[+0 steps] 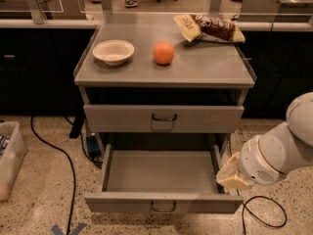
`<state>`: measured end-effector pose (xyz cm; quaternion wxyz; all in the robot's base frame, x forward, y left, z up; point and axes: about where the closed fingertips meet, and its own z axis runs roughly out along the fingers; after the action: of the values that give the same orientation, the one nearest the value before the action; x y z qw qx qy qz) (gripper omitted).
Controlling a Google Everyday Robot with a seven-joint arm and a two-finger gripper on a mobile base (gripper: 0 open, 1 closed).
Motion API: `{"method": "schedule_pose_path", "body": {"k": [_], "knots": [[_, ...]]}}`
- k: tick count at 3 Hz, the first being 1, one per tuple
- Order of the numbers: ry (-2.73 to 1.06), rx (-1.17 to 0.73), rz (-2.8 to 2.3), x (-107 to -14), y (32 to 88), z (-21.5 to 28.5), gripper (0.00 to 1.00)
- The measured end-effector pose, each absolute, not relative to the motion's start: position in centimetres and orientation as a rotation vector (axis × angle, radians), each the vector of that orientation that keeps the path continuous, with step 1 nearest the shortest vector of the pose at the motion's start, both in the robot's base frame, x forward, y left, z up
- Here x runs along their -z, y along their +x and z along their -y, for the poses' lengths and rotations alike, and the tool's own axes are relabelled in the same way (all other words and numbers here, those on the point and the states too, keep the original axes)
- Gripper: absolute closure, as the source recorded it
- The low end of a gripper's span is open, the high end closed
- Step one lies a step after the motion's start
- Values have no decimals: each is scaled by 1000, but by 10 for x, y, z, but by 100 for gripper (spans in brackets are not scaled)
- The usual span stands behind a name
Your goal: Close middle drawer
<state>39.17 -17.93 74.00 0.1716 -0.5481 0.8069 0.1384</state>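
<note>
The middle drawer (161, 202) is pulled far out, with its grey front panel and small dark loop handle facing me and its inside bare. The uppermost drawer front (164, 118) sits above it under the tabletop. The lowest drawer is hidden beneath the open one. My gripper (230, 178), with cream-coloured fingers on a white rounded arm, is at the drawer's right side wall, just behind the right end of the front panel and close to it.
On the tabletop (210, 67) stand a white bowl (113, 51), an orange (164, 53) and a snack bag (209, 28). Black cables (54, 148) run over the floor on the left and at the right (264, 214). A clear bin (10, 155) stands at the far left.
</note>
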Motion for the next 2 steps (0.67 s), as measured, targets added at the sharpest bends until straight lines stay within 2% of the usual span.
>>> {"method": "schedule_pose_path", "body": {"k": [1,2], "knots": [[-1558,-362,-2315,-736,391,181,100],[-1512,-383,-2360,-704,387,188,100]]}}
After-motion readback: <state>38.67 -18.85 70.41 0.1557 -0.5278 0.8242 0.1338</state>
